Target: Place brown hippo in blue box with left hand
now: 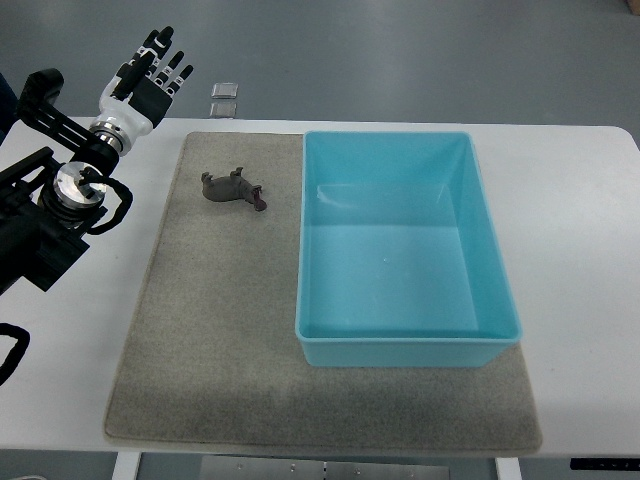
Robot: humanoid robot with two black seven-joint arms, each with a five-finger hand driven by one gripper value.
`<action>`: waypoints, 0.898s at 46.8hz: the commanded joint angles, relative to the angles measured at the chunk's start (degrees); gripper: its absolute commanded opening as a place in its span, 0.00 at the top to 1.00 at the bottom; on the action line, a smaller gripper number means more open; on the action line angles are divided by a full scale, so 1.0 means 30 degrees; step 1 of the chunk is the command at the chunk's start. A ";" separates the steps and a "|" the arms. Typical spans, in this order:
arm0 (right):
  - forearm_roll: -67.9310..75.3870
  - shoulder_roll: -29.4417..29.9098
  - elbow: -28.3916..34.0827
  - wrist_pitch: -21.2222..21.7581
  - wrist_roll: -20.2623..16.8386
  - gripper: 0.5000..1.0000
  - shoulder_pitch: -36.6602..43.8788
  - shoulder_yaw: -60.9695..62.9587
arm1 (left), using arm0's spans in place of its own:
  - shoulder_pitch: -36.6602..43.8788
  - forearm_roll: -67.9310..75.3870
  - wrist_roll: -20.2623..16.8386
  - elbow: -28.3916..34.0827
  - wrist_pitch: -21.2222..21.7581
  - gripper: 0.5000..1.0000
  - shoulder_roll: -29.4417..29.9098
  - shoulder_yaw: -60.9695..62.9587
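Fingers on the black-and-white left hand (150,78) are fanning out loosely, gripping nothing, as it is hovering over the far-left corner of the white table (580,200). That posture is making sense for a reach not yet begun: a spread hand is ready to come down around something small. The right arm is not showing at all, which fits a job given to one side only.

Lying on the grey felt mat (220,340) is the small brown plastic hippo (232,188), on its side with its reddish mouth pointing toward the box, between the hand and the box's left wall, near that wall but not touching it. Placed there, it is sitting in the left arm's natural path, so a short sweep rightward looks sufficient.

The light blue rectangular plastic box (400,345) is sitting on the mat's right half, empty, its open top facing up so the toy can simply be dropped in. The mat underneath is probably keeping both things from sliding. Two small clear squares (224,99) on the floor beyond the table's far edge seem unrelated to the work.
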 commanded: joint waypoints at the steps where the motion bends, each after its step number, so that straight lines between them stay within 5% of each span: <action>1: 0.0000 0.0000 0.0000 0.0000 0.0004 0.13 0.0001 0.0000 | -0.0001 0.0008 -0.0027 0.0000 -0.0014 0.01 0.0001 0.0020; 42: 0.0000 0.0000 0.0000 0.0000 0.0004 0.13 0.0001 0.0000 | 0.0028 0.0066 -0.0028 -0.0029 0.0016 0.01 0.0030 0.0019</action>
